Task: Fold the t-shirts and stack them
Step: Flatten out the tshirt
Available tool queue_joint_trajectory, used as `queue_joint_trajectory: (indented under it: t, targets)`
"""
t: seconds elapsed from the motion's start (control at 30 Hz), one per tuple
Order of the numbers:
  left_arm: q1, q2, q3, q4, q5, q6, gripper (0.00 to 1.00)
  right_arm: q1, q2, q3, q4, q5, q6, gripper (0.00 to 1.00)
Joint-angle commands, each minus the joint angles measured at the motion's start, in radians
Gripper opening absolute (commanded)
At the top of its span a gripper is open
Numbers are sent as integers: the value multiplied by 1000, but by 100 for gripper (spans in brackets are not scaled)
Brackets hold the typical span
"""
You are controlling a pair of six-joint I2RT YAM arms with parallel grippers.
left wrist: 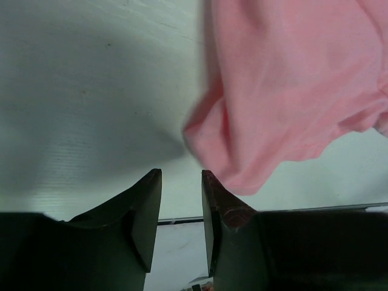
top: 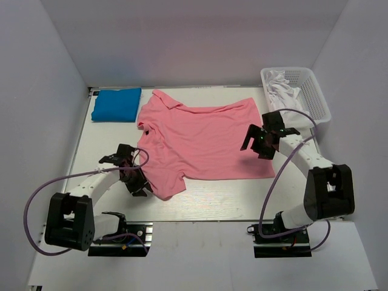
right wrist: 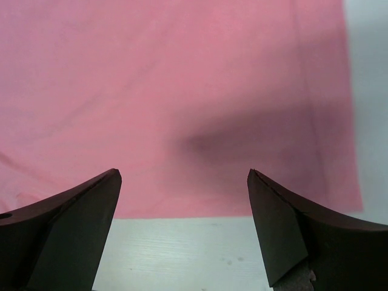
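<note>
White mesh basket w/ white cloth at far right corner of white table

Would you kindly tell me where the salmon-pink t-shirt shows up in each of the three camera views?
Top external: salmon-pink t-shirt spread flat mid-picture.
Left wrist: upper right, one sleeve end reaching lowest.
Right wrist: fills the upper two-thirds, its edge running across.
Shared landmark: white table bordering the shirt's edge.

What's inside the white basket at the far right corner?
The white basket holds crumpled white cloth, bunched toward its left end. Whether anything lies beneath that cloth cannot be seen, since it covers the bottom there.
</note>
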Motion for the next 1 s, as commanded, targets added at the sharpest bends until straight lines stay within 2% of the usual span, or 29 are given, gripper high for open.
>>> queue_joint_trajectory:
  t: [0.0,0.2,0.27,0.57,0.67,0.73,0.77,0.83,0.97]
  targets:
    - [-21,22,-26,86,6,8,43,-49,-77,-40,-17,25,23,90]
    - [-41,80,-37,131,-28,-3,43,-102,-135,-86,-30,-1,9,90]
    - [-50,89,-28,154,-28,-3,45,-112,-140,-97,-56,0,0,90]
    - [-80,94,-6,197,-31,-3,47,-197,-235,-163,-96,22,-46,90]
    - [-91,149,-6,218,-31,-3,39,-208,-232,-161,-103,0,-57,90]
    - [-102,201,-6,231,-18,-3,14,-209,-226,-168,-109,-8,-61,90]
    - [-111,214,3,241,-18,-3,0,-247,-221,-171,-108,-12,-65,90]
    - [-111,223,26,220,-28,-3,0,-254,-223,-178,-106,-23,-66,90]
    - [-120,140,115,37,-139,-3,0,-275,-247,-189,-108,-29,-83,90]
